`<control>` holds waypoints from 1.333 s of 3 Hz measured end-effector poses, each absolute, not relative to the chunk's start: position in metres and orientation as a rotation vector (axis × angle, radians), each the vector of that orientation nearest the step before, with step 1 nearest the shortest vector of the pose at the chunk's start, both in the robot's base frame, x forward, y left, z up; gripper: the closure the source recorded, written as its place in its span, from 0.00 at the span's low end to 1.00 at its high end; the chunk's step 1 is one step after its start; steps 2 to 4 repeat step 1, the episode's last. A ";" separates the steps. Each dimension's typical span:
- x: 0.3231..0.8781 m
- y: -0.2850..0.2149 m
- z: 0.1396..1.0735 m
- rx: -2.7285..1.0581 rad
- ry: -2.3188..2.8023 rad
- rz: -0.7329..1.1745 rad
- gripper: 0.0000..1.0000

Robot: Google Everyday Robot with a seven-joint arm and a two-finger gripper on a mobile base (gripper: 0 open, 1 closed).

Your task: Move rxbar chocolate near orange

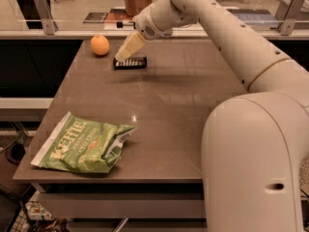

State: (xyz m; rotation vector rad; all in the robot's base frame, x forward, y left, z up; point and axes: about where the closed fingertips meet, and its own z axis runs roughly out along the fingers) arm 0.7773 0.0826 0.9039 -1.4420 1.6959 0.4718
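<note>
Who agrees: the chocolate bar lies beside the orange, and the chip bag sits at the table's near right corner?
No. The camera view shows the chip bag at the near left corner of the table. The chocolate bar does lie beside the orange, end effector over it.

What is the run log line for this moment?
pincer: low over rxbar chocolate | rxbar chocolate: flat on table, beside orange, not touching | chip bag: near front edge

On the bench (183, 105), the orange (100, 45) sits toward the far left corner, and the rxbar chocolate (130, 63) lies flat near it, to its right and slightly nearer me. The gripper (123, 54) hangs just over the bar's left end. The chip bag (82, 143) lies well apart at the near left edge.
</note>
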 end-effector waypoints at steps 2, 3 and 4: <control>0.777 0.083 0.904 -1.442 1.696 0.472 0.00; 0.777 0.083 0.904 -1.442 1.696 0.472 0.00; 0.777 0.083 0.904 -1.442 1.696 0.472 0.00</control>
